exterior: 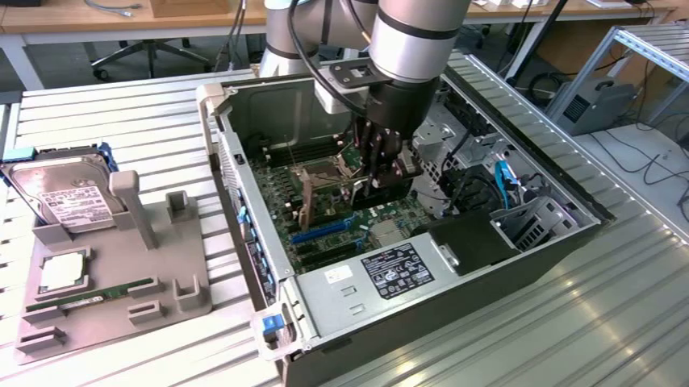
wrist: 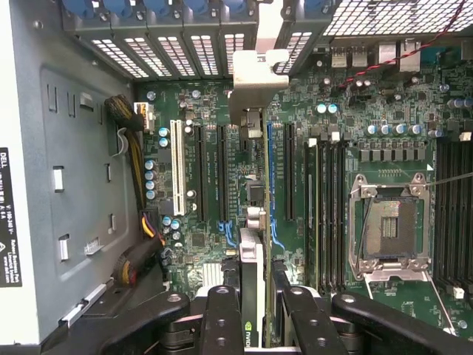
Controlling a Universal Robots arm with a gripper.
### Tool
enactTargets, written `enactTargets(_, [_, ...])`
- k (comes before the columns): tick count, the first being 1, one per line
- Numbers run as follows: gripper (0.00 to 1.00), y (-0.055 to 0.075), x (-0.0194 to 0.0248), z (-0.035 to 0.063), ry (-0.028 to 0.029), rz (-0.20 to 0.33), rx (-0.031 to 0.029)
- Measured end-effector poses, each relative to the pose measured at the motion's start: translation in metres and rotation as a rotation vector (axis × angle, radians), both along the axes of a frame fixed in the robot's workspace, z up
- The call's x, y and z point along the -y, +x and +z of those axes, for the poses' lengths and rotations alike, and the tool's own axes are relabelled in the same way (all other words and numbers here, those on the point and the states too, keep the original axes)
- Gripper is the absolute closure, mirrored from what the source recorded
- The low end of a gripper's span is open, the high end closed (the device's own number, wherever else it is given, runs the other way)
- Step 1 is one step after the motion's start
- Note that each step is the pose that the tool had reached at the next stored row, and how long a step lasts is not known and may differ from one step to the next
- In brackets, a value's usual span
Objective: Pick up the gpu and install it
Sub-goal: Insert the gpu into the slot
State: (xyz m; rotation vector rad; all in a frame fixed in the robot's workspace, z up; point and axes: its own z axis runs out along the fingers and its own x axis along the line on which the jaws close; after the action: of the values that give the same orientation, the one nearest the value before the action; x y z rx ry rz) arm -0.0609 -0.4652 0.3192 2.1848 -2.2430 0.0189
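Edgewise, gpu (wrist: 252,244), bracket toward rear grilles (wrist: 174,48)

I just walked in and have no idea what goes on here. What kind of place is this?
Probably a robotics lab or test workshop. A robot arm reaches into an open computer case on a metal table, spare parts sit in a grey holder, and desks with an office chair stand behind.

Ribbed metal tabletop (exterior: 129,113), wooden desks (exterior: 119,16) behind, office chair (exterior: 140,52), grey floor, aluminium frame (exterior: 635,48).
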Motion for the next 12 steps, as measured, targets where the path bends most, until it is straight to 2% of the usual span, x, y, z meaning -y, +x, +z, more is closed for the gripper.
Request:
enactTargets(4, [0.73,-0.0004,0.0,-0.0004,0.0,0.0,0.0])
enactTargets(6, [0.73,-0.0026,0.0,-0.0059,0.0,0.0,0.0])
enactTargets(12, [0.73,-0.0048,0.0,-0.0082,0.0001,0.0,0.0])
